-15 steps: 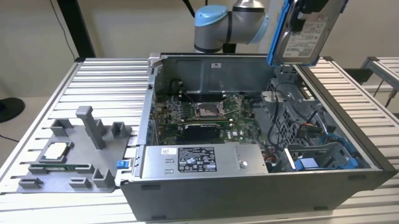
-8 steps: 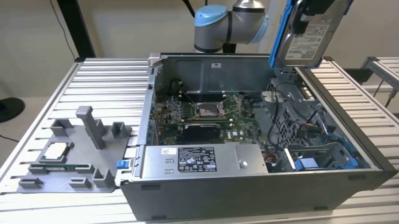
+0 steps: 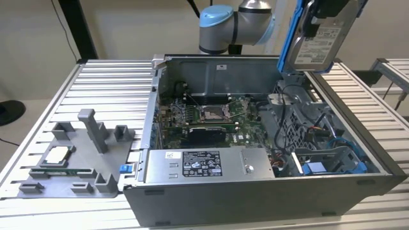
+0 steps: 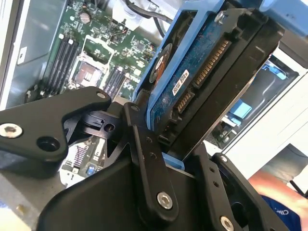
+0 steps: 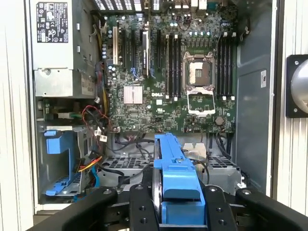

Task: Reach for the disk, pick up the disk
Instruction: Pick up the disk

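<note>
Claw (image 5: 174,204) clamping disk (image 3: 314,36), raised above open computer case (image 3: 255,201)

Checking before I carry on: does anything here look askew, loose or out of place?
The disk is out of the computer case, held tilted in the air by the gripper, which is shut on its blue bracket. The CPU socket stands empty; a chip lies on the grey fixture beside the case.

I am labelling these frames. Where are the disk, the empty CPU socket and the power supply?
disk (image 3: 317,40), exterior view, on its white label.
empty CPU socket (image 5: 198,76), first wrist view, on its centre.
power supply (image 3: 208,165), exterior view, on its top face.
</note>
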Available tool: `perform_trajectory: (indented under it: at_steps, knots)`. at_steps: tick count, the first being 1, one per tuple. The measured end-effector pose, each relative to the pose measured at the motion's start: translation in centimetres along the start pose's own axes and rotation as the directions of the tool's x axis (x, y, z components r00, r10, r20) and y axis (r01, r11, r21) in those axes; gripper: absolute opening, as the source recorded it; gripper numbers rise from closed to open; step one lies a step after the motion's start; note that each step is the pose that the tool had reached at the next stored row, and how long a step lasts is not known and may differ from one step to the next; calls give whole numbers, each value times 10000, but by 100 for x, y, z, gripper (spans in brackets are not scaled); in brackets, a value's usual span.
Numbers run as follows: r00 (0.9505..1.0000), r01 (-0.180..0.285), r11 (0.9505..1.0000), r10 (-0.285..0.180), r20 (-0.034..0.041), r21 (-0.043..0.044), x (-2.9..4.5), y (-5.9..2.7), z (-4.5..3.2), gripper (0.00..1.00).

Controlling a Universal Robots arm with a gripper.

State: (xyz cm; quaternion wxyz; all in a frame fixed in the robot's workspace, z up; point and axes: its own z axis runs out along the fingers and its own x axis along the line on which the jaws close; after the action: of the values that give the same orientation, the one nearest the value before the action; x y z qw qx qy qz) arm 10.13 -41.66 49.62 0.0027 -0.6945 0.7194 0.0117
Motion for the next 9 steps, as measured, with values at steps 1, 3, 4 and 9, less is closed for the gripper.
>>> perform_trajectory:
  at_steps: [1,3,4,9]
  knots:
    - [10000,0,10000,0,0,0,12,-1,0,0]
    - [10000,1,10000,-1,0,0,37,-4,-1,0]
    - [10000,0,10000,0,0,0,50,-5,-1,0]
    - [10000,0,10000,0,1,0,115,-11,-2,0]
